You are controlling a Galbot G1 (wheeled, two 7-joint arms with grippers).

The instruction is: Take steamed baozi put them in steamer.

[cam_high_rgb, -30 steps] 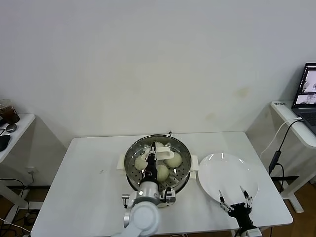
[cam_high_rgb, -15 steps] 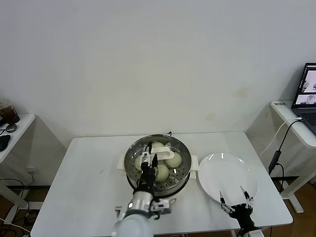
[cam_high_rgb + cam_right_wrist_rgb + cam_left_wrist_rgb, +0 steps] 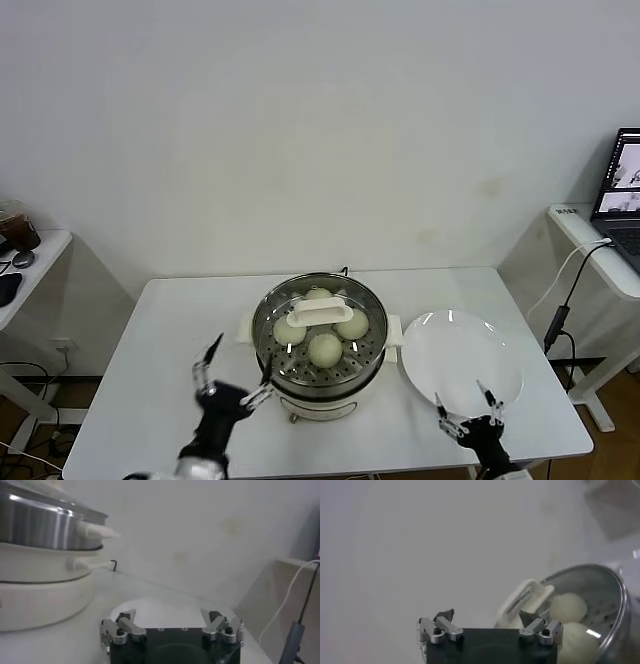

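Steel is gleaming at the middle of your table: the steamer is sitting there with its glass lid on top, and under the glass you are seeing four baozi resting on the perforated tray, three plainly and the far one partly behind the lid's white handle. The white plate just to the right of the steamer is holding nothing, so I judge that the loading is finished.

Your left claw is hanging high over the table just left of the steamer, near its front edge, fingers spread and gripping nothing. Your right claw is idling at the near rim of the plate, also spread and empty.

If you are planning to handle a bun again, expect it to be light, soft and easily dented, with a smooth skin that could slip or tear. I would take it low across its widest part, from two opposite sides, with a gentle squeeze. The lid would have to come off first, by its handle; it looks fragile and smooth.
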